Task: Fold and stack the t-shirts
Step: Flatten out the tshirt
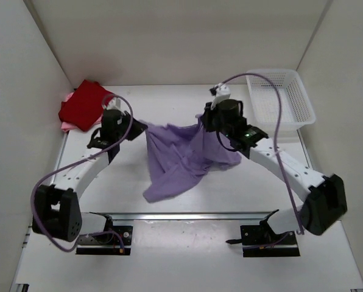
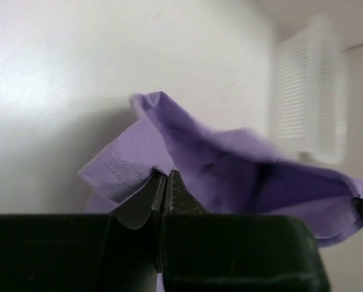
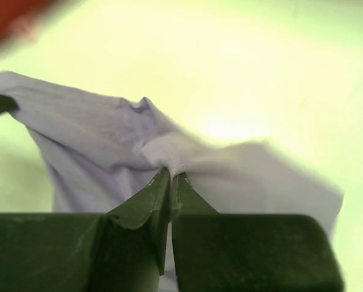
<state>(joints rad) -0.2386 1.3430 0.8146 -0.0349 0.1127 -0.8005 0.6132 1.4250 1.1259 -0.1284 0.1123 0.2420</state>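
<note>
Dark red t-shirt (image 1: 84,104): at the table's (image 1: 230,198) 10 o'clock corner, lying over the pink t-shirt (image 1: 66,126). Left gripper (image 2: 167,177): jaws pinched on the lavender t-shirt's (image 1: 172,164) hemmed edge, shirt at centre, trailing toward 6 o'clock. Right gripper (image 3: 171,177): clamped on its opposite edge. White mesh basket (image 1: 282,97): 2 o'clock.

Left fingers (image 2: 142,204) and right fingers (image 3: 148,201) are pinched together.

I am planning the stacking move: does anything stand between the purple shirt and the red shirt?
No loose object shows on the table between them. Only the left arm's fingers, shut on the purple shirt, sit on that side, near the red shirt.
</note>
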